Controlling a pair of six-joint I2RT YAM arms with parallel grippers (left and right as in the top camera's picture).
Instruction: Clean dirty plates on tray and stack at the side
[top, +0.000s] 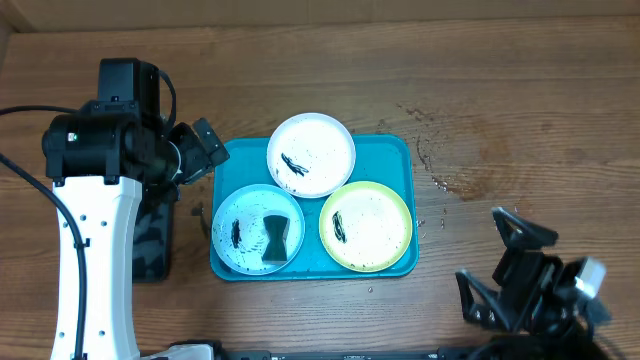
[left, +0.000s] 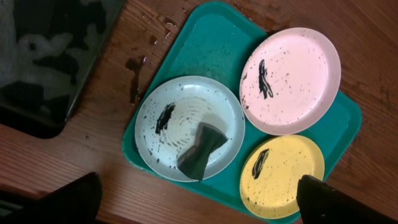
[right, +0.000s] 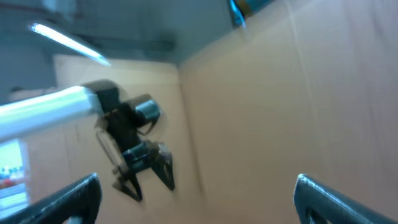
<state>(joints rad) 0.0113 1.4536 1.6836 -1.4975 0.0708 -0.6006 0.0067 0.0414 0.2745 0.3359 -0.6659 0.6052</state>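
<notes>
The turquoise tray (top: 390, 150) lies mid-table and holds three smeared plates: white (top: 311, 153) at the back, light blue (top: 240, 215) front left, yellow-green rimmed (top: 366, 226) front right. A dark sponge (top: 273, 238) lies on the light blue plate. My left gripper (top: 205, 150) is open and empty, just left of the tray's back corner. Its wrist view shows the tray (left: 211, 43), the white plate (left: 290, 81) tinted pink, the light blue plate (left: 180, 109), the sponge (left: 201, 149), the yellow plate (left: 283, 176) and the open jaws (left: 199, 205). My right gripper (top: 497, 262) is open and empty, front right, well off the tray.
A smaller black tray (top: 155, 235) sits left of the turquoise tray, partly under my left arm, and also shows in the left wrist view (left: 50, 56). Dark stains (top: 450, 165) mark the wood right of the tray. The right wrist view (right: 196, 199) faces a cardboard wall and my left arm (right: 134, 155).
</notes>
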